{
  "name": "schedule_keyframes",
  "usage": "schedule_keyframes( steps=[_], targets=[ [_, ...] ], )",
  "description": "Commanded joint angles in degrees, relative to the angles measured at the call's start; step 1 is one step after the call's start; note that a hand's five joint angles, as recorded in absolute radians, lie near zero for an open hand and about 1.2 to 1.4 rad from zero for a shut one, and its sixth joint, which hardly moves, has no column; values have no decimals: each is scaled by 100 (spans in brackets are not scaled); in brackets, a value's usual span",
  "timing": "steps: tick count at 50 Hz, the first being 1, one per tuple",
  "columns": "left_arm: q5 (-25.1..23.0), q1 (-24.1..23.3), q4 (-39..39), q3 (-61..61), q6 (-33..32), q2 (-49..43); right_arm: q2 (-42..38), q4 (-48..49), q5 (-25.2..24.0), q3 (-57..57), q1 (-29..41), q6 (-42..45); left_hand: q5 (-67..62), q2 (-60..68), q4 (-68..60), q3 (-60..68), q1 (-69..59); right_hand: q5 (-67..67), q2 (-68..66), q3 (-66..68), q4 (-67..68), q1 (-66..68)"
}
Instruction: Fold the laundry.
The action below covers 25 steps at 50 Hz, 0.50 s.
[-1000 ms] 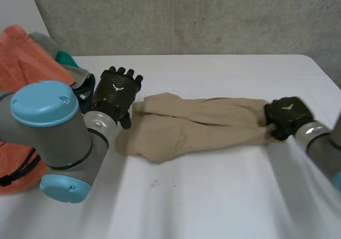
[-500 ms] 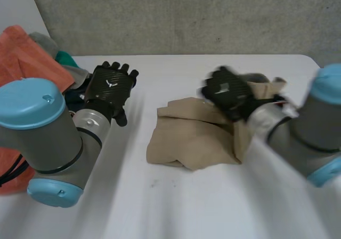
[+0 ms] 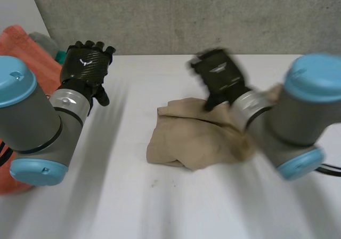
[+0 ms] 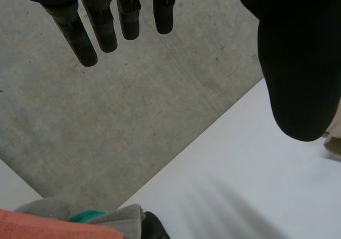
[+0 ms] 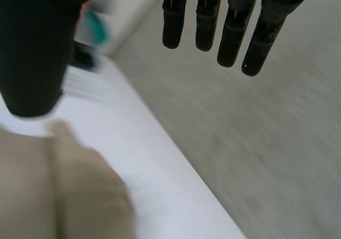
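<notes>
Midway through folding the tan garment (image 3: 197, 140), doubled over and rumpled at the centre of the bench (image 3: 160, 207), with left hand (image 3: 85, 68) and right hand (image 3: 218, 76) in the air, fingers (image 4: 104, 25) straight, apart and empty; next, probably smoothing, then regrasping an edge for another fold.

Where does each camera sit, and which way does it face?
Head view: between and behind the arms, looking down at the table; shows both arms, left hand, right hand.
Left wrist view: on the left wrist, along its open hand toward the wall and laundry pile.
Right wrist view: on the right wrist, along its open hand, over the beige cloth.
Head and right wrist views share that cloth.
</notes>
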<state>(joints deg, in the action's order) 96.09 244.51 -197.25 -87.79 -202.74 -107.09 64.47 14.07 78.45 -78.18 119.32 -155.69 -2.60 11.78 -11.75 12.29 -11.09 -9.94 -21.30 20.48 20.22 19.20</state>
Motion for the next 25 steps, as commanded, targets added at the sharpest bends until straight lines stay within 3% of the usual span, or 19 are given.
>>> schedule_keyframes(
  steps=[1,9,13,21,25],
  targets=[
    [-20,-280,-6,-36,6,-57,40,-1108,330,22,-1534,-462,260,-178,175,-229,109,-259,-122,205,231,333],
    [-20,-368,-15,-19,15,-277,-136,-1328,-355,-110,-2211,-1024,260,-178,175,-229,109,-259,-123,205,231,333],
    [-11,-430,11,-63,15,-286,-198,-1390,-681,-285,-2484,-639,260,-178,175,-229,109,-645,-508,591,616,718],
    [-38,-527,11,-159,15,-295,-162,-1425,-954,-1102,-3730,2257,260,-178,175,-229,109,-1218,-1081,1164,1189,1292],
    [-38,-535,11,-168,15,-295,-171,-1416,-1427,-1428,-4048,2798,260,-178,175,-229,109,-1134,-997,1080,1105,1207]
  ],
)
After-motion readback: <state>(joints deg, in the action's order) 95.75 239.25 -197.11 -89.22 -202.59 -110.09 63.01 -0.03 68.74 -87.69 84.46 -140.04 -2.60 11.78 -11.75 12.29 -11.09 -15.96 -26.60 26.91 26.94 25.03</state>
